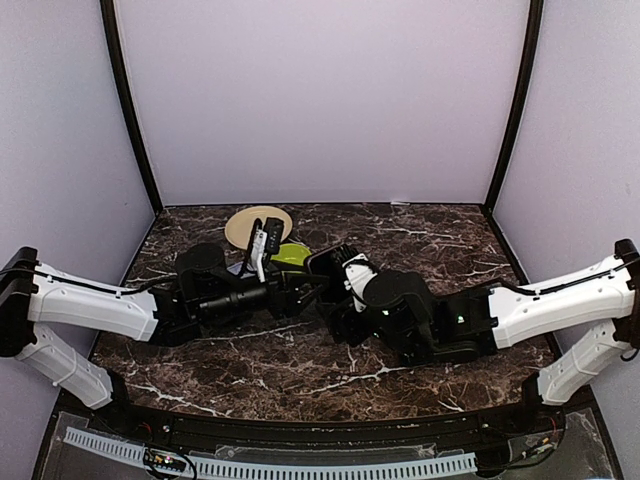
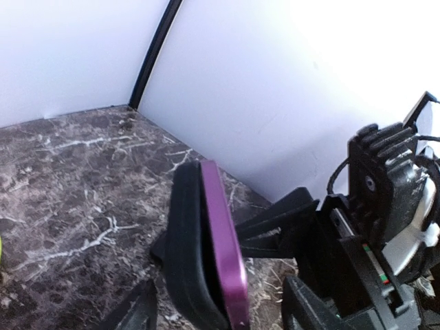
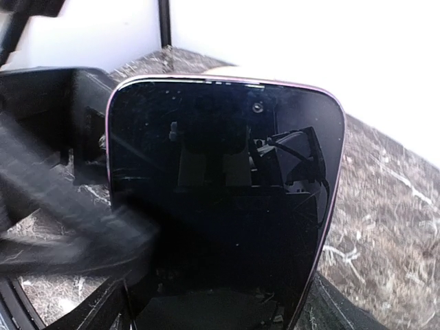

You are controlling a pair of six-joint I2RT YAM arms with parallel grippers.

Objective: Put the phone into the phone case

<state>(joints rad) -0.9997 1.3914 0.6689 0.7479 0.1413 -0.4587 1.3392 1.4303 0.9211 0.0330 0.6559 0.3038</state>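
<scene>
Dark marble table [image 1: 300,370], lavender walls. Right gripper [image 2: 268,223] clamps phone [image 3: 220,206] mid-table, held off surface, purple rim showing. Left gripper [image 2: 216,313] straddles phone's edge, jaws apart, gaps both sides.

The phone [image 3: 220,206] stands upright off the table [image 1: 430,240], near its middle, between the fingers of the right gripper [image 3: 220,306] and of the left gripper [image 2: 218,311], which reaches in from the left. Behind the 2 grippers, a plate [image 1: 243,222] lies on the table, left of centre.
</scene>
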